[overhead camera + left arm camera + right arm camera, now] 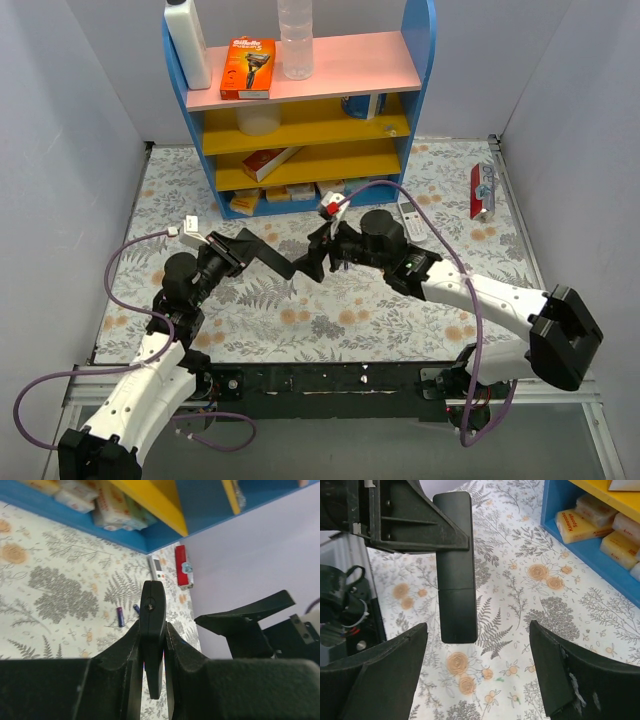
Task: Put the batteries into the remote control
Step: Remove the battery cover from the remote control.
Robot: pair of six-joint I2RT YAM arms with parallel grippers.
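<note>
My left gripper [152, 630] is shut on a black remote control [152, 600], which it holds edge-on above the mat. In the right wrist view the same remote [456, 570] shows its plain flat face, hanging from the left gripper [415, 527]. My right gripper [477, 670] is open just below the remote's free end and touches nothing. In the top view the remote [278, 255] bridges the left gripper [240, 250] and the right gripper [322, 255]. Two small purple-blue batteries [120, 616] [136, 608] lie on the mat beyond the remote.
A blue shelf [300, 110] with yellow boards stands at the back, with packets [580, 522] on its bottom level. A white remote [410, 222] and a red package [482, 190] lie to the right of it. Grey walls close both sides.
</note>
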